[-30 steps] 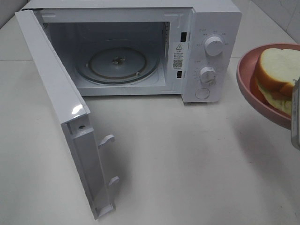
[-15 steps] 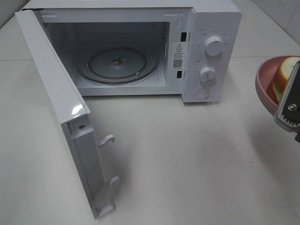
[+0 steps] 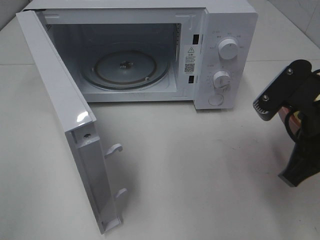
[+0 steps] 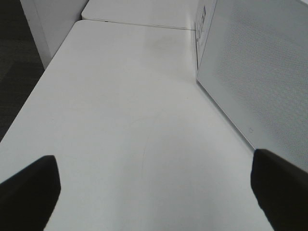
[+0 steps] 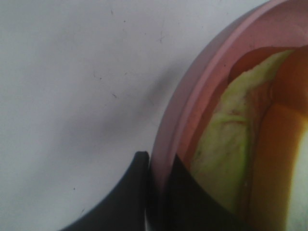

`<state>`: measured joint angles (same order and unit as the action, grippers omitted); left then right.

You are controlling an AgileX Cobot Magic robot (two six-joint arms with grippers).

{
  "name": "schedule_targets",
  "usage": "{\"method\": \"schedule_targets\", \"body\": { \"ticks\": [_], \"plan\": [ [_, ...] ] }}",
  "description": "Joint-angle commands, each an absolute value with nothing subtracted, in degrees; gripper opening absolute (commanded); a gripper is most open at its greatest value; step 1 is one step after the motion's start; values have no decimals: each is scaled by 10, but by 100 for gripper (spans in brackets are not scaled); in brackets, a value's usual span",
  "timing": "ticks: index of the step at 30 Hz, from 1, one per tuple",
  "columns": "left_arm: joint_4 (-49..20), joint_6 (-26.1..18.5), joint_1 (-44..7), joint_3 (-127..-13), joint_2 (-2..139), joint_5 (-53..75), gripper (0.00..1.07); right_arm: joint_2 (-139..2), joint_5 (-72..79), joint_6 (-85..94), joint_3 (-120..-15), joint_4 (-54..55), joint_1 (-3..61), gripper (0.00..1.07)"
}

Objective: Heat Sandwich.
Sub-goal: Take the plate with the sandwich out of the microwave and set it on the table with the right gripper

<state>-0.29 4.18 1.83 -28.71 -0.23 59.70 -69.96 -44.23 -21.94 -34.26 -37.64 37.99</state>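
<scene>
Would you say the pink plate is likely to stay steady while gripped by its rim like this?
The right gripper pinches only the pink plate's rim, so it may tilt. Its surface looks smooth, possibly slippery. The sandwich lies loose and could slide.

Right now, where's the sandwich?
The sandwich lies on the pink plate, whose rim the right end effector pinches, right of the open microwave; the exterior view barely shows it.

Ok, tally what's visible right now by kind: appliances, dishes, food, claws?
Microwave: 1
Pink plate: 1
Sandwich: 1
Claws: 2, the left claw and the right claw
Total: 5
</scene>
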Motion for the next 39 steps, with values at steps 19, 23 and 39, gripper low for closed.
{"method": "schedule_targets", "body": {
  "ticks": [19, 23, 39],
  "plan": [
    [-8, 42, 20, -285, -15, 592, 103, -846, -439, -360, -459, -415, 298, 0],
    [-8, 42, 20, -285, -15, 592, 103, -861, -437, -362, -461, -415, 265, 0],
    [-8, 42, 20, -285, -15, 592, 103, -945, -383, -416, -461, -447, 219, 0]
  ]
}}
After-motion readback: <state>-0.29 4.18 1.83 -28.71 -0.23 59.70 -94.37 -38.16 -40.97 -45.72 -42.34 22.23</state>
